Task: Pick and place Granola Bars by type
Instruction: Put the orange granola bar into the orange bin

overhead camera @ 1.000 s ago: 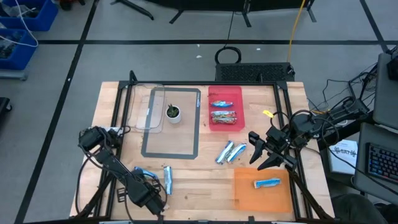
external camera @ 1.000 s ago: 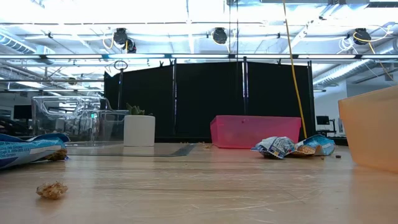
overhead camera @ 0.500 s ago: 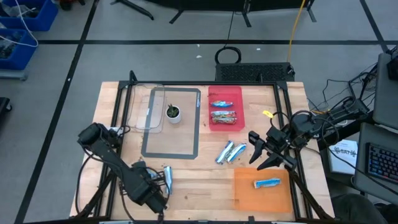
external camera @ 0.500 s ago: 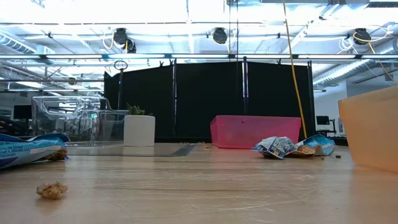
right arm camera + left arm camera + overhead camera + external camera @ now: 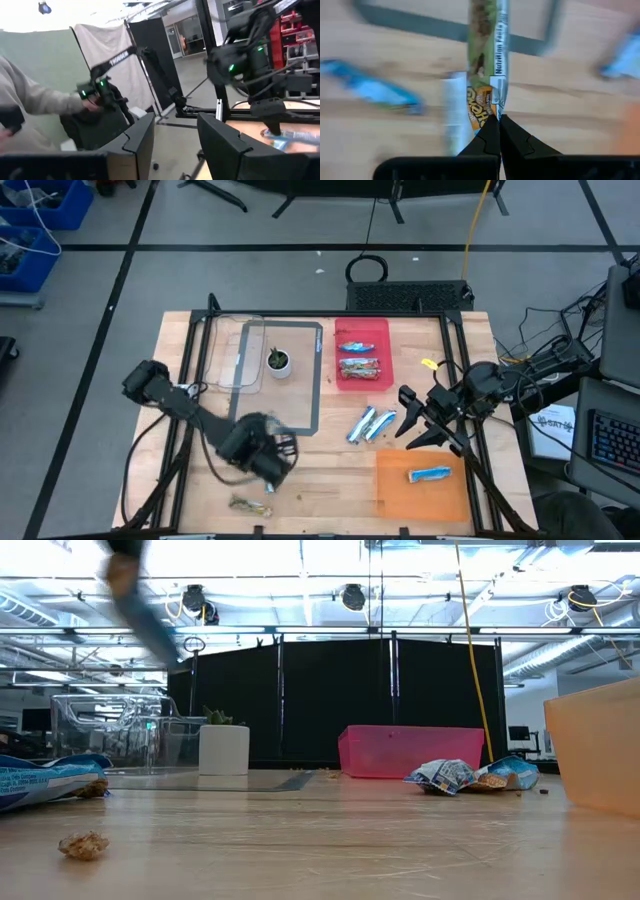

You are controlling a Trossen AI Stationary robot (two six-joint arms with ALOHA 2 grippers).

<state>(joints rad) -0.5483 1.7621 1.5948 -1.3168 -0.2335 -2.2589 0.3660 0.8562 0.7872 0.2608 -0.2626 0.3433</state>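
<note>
My left gripper [image 5: 496,120] is shut on a brownish-gold granola bar [image 5: 487,55] with green on its wrapper. In the high view it hovers, blurred, over the table's left half [image 5: 278,452]. A blue bar [image 5: 370,90] lies on the wood below it. Two more blue bars [image 5: 368,423] lie side by side at mid-table. My right gripper [image 5: 420,425] is open and empty above the table's right part, its fingers [image 5: 145,142] facing the room. My left gripper pinches one end of the bar [image 5: 492,107] between its two shut fingertips. The fingers point down at the table and lie along the bar. The bar hangs below them, straight, clear of the wood.
A pink bin [image 5: 385,330] at the back holds three bars. An orange bin [image 5: 395,490] at the front right holds one blue bar [image 5: 430,474]. A potted plant [image 5: 278,361], a clear container [image 5: 225,350] and brownish bits [image 5: 250,503] are on the left. A person's sleeve [image 5: 30,95] shows beyond the table.
My left gripper has risen from near the table's front edge and gone toward the far and right, carrying the brownish-gold bar clear of the wood. Its arm now shows as a blur at the low view's upper left.
</note>
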